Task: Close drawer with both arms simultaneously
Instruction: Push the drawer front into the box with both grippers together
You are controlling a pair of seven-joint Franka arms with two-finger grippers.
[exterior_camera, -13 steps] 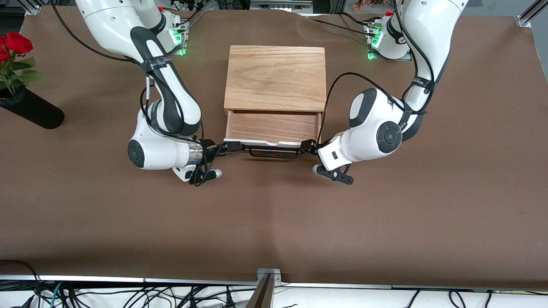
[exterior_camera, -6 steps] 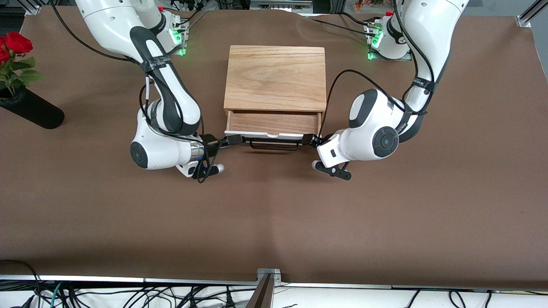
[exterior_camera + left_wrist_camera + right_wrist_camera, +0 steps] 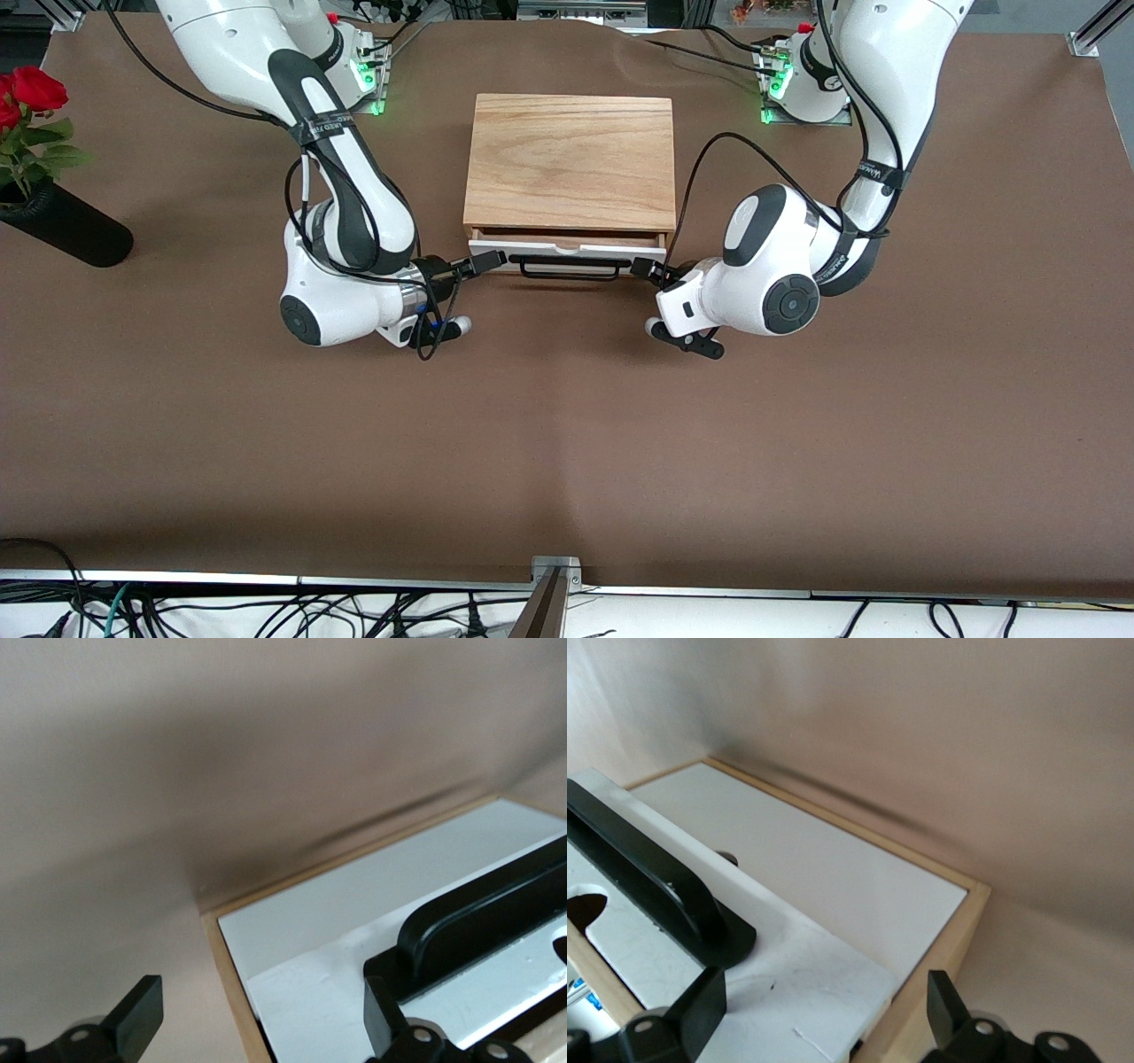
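Drawer (image 3: 567, 247) nearly shut, tray hidden under box top (image 3: 570, 162).

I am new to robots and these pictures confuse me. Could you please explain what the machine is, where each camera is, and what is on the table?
These are two white robot arms at a brown table. The large picture looks down from a high camera facing them. The two small pictures come from cameras on the arms' wrists.

In the middle stands a wooden box with a drawer, almost shut; its black handle faces the camera. The left gripper and the right gripper, both open, are at the two ends of the drawer's white front. They hold nothing.

A black vase with red roses lies toward the right arm's end of the table.
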